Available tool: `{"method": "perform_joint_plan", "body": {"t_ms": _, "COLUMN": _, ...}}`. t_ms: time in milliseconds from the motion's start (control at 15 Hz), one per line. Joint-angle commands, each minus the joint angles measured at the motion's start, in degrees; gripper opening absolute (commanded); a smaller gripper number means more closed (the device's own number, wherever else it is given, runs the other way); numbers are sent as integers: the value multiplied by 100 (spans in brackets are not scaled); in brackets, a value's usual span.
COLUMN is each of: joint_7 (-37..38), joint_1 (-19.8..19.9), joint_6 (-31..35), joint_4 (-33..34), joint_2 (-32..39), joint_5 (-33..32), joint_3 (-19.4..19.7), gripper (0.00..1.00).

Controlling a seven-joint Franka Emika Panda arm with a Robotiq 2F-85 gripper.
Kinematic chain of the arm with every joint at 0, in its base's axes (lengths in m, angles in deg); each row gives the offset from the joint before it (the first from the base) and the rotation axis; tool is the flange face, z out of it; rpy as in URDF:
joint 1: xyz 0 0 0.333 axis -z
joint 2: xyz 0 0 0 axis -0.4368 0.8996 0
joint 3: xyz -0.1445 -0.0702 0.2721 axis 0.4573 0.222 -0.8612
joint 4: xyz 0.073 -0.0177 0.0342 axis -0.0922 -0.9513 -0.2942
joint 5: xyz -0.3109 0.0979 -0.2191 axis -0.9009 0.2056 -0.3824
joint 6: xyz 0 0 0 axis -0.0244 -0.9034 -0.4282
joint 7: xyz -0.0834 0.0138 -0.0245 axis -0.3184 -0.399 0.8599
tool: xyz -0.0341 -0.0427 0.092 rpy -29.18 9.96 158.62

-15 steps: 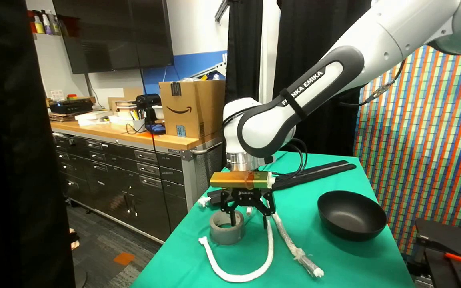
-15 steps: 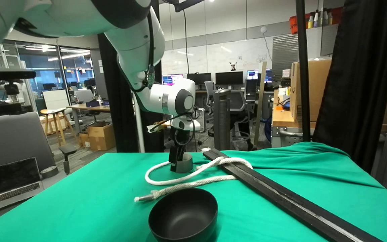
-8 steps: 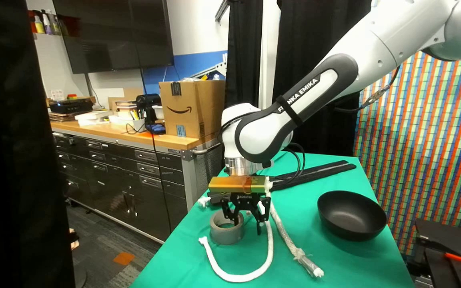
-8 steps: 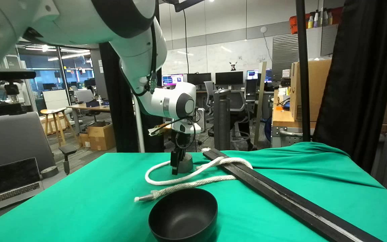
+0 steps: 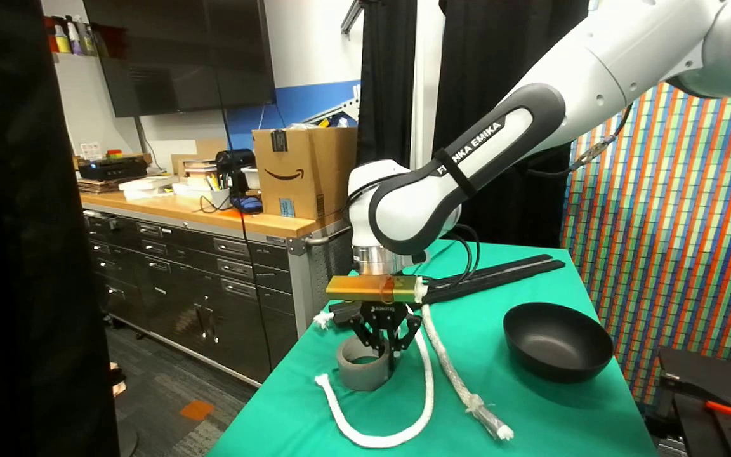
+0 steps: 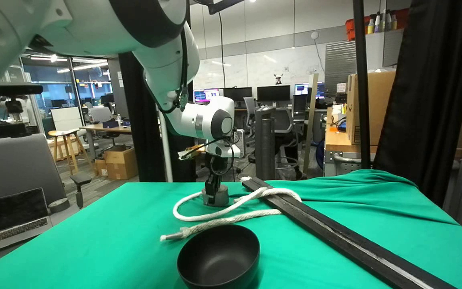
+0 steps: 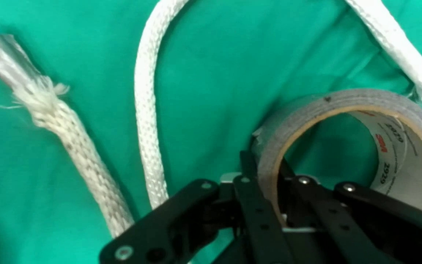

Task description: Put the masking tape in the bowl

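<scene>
Nearest the wrist, the pincer [image 7: 268, 168] pinches the wall of the masking tape [image 5: 360, 377], one finger [image 7: 248, 165] outside the ring, the other in its hollow. The tape seems to rest on the table [image 5: 568, 419], so grasping is likely the step in hand. The next move calls for a straight lift, past the white rope [image 5: 375, 442] curving near it, then a carry to the black bowl [image 5: 556, 346], well apart. The inner tip is partly hidden, and whether rope and tape touch is hard to tell. Farther off, the bowl [image 6: 219, 261] is cut off below in an exterior view.
</scene>
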Motion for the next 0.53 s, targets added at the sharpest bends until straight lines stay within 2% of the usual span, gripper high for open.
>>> {"method": "perform_joint_plan", "body": {"t_ms": 0, "joint_7": 43, "joint_1": -41, "joint_6": -106, "joint_4": 192, "joint_2": 44, "joint_5": -44, "joint_3": 40, "gripper": 11}}
{"method": "perform_joint_plan", "body": {"t_ms": 200, "joint_7": -101, "joint_1": -2, "joint_6": -155, "joint_4": 49, "joint_2": -176, "joint_5": -32, "joint_3": 1, "gripper": 11}}
{"method": "perform_joint_plan", "body": {"t_ms": 467, "joint_7": -336, "joint_1": 9, "joint_6": -413, "joint_4": -337, "joint_2": -973, "joint_5": -145, "joint_3": 24, "gripper": 10}}
